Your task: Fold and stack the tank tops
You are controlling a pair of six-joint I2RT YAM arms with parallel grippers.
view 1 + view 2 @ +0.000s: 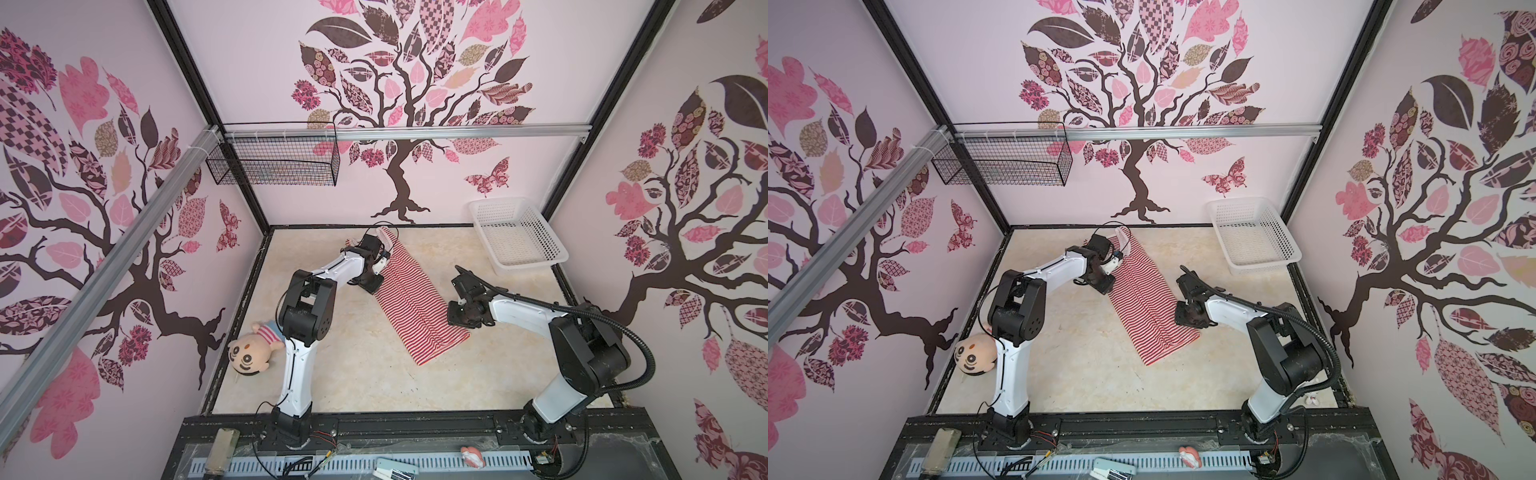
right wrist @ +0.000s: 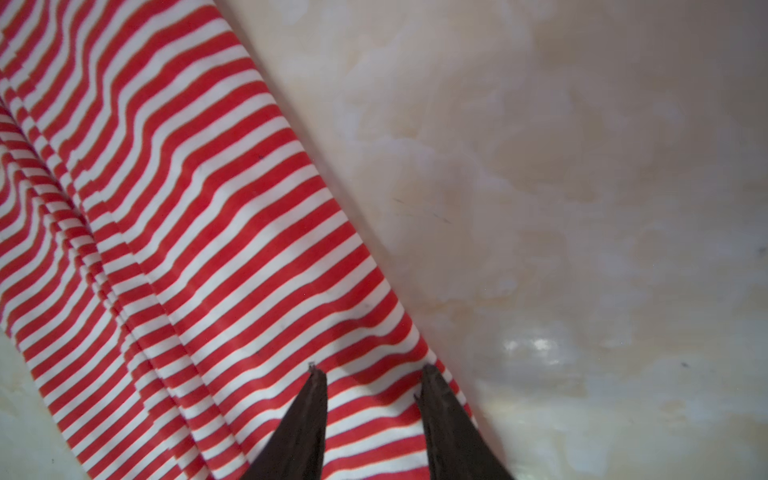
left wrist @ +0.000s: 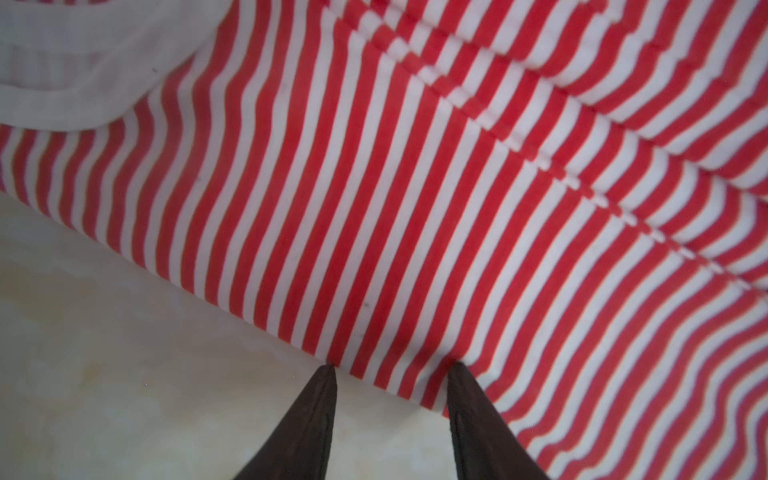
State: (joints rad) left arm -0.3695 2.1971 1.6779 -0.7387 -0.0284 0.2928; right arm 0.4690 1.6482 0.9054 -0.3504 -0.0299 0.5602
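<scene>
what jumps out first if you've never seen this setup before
The red-and-white striped tank top lies as a long slanted band in the middle of the pale table, with the left gripper and right gripper at its two long edges, jaws apart. A big-headed plush doll lies by the left arm's base, and a white basket sits in the far right corner.

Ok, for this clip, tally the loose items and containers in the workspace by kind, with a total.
Striped tank top: 1, lying flat on the table
Plush doll: 1, near the left arm's base
White plastic basket: 1, on the table at the far right corner
Black wire basket: 1, hung on the back rail
Total: 4
</scene>
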